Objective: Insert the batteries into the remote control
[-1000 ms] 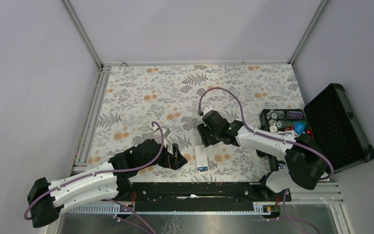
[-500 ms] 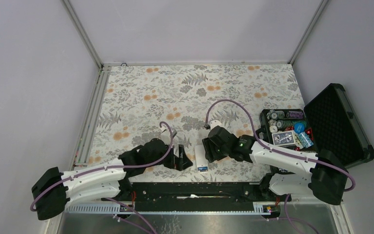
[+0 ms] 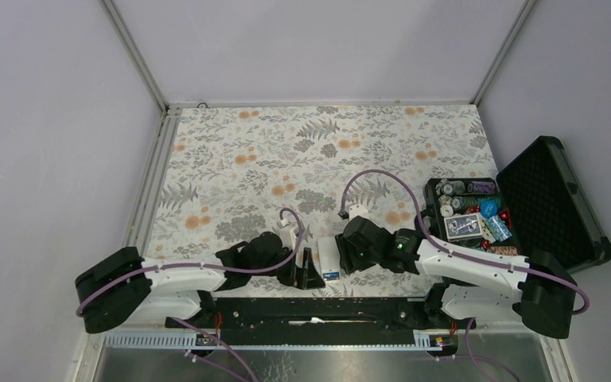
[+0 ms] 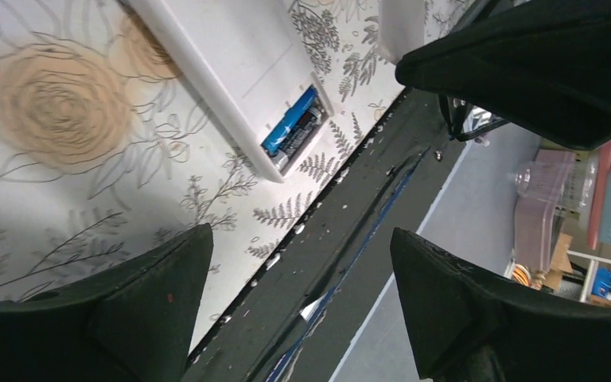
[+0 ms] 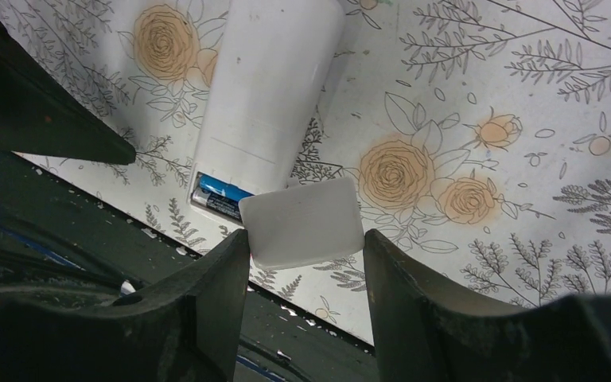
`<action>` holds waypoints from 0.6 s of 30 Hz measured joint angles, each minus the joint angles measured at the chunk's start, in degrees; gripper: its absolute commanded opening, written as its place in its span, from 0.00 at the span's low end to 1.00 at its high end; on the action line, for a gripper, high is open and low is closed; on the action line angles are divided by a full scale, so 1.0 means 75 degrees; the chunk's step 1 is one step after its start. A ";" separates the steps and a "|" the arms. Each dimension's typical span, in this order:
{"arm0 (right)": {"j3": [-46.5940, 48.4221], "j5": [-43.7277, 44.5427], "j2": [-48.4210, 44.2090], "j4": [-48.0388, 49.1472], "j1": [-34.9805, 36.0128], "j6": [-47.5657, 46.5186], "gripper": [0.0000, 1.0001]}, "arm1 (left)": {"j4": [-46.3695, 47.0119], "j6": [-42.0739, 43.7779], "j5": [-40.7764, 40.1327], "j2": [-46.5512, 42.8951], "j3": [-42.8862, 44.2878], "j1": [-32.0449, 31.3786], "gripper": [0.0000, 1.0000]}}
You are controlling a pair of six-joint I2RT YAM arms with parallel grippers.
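Observation:
The white remote control [image 3: 330, 256] lies back up near the table's front edge. Its battery bay at the near end is uncovered, with the blue batteries [image 3: 332, 275] seated in it. It also shows in the left wrist view [image 4: 231, 64] with the batteries [image 4: 293, 127], and in the right wrist view [image 5: 274, 87] with the batteries [image 5: 215, 195]. My right gripper [image 5: 306, 239] is shut on a small white battery cover [image 5: 302, 219], held just right of the bay. My left gripper [image 4: 301, 239] is open and empty, just left of the remote's near end.
An open black case [image 3: 553, 207] stands at the right, its tray [image 3: 428, 208] holding chip stacks, a card deck and dice. The black rail [image 3: 310, 310] runs along the table's front edge, right beside the remote.
The left gripper has moved right, up to the remote's near end. The right gripper has moved towards the front edge, bringing the white cover beside the battery bay.

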 measured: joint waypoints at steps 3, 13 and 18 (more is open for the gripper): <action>-0.0061 0.0134 -0.0114 -0.0102 0.0017 0.0067 0.24 | 0.0586 -0.0201 0.0207 0.0525 0.0000 -0.0134 0.82; -0.0251 0.0420 -0.0624 -0.0306 0.0023 0.0329 0.24 | 0.1824 -0.0586 0.0530 0.1696 0.0137 -0.0277 0.76; -0.0318 0.0510 -0.0839 -0.0350 0.0023 0.0437 0.24 | 0.1856 -0.0551 0.0490 0.2107 0.0493 -0.0277 0.73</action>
